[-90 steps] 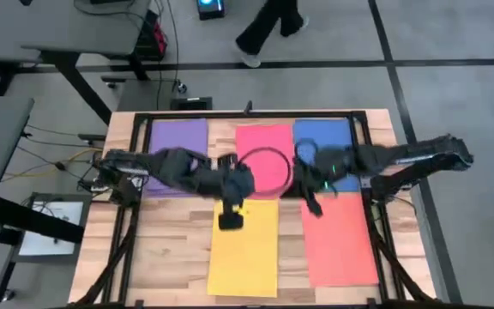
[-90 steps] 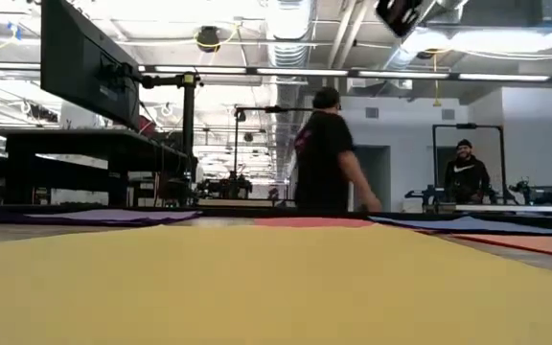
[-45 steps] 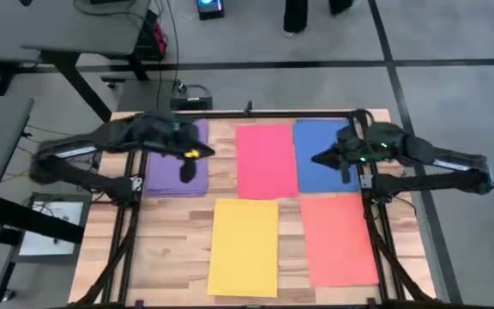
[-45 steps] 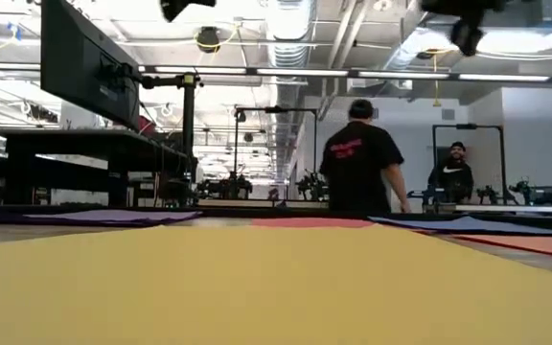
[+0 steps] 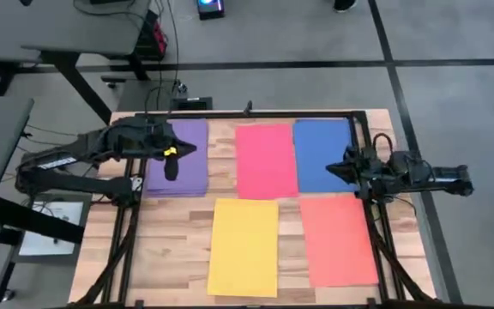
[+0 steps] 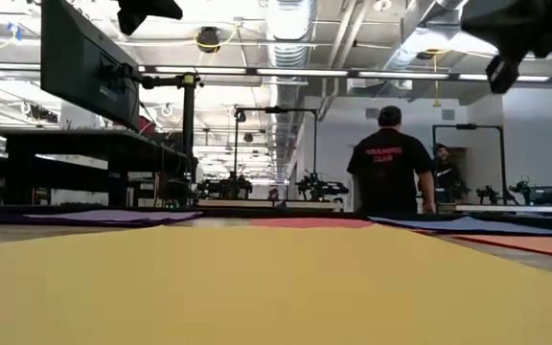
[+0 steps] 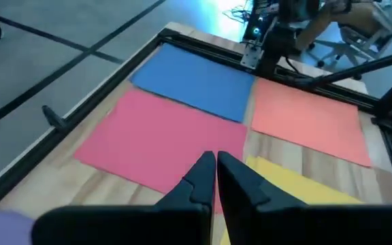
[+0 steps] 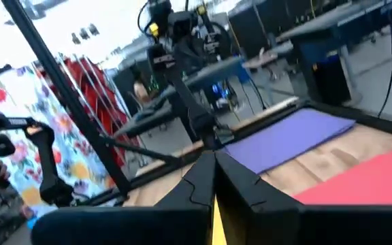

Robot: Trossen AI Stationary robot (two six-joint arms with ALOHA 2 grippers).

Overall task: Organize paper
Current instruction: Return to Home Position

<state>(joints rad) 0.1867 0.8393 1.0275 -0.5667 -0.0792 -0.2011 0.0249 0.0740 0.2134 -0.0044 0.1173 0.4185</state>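
The only writing in view is on the back of a black shirt (image 6: 387,158) worn by a person (image 6: 389,174) standing in the room beyond the table (image 5: 178,249): two short lines of red lettering, too small to read with any certainty. A second person stands just behind, partly hidden. No print shows on any of the paper. The left hand (image 5: 171,170) hangs above the purple paper (image 5: 191,163), which lies at the table's far left corner; in the left wrist view its two dark fingers (image 7: 203,173) are pressed together with nothing between them, and it touches no sheet. The right hand (image 5: 336,167) is raised over the right edge of the blue paper (image 5: 316,150) at the far right corner; in the right wrist view its fingers (image 8: 203,173) likewise meet tip to tip and carry nothing. In the low view both hands show only at the upper edge, well clear of the table. Between purple and blue lies the red paper (image 5: 266,160), just beside the blue and a little apart from the purple. In the near row, the yellow paper (image 5: 243,246) sits in front of the red, and the orange paper (image 5: 338,239) sits in front of the blue, with bare wood between the two.
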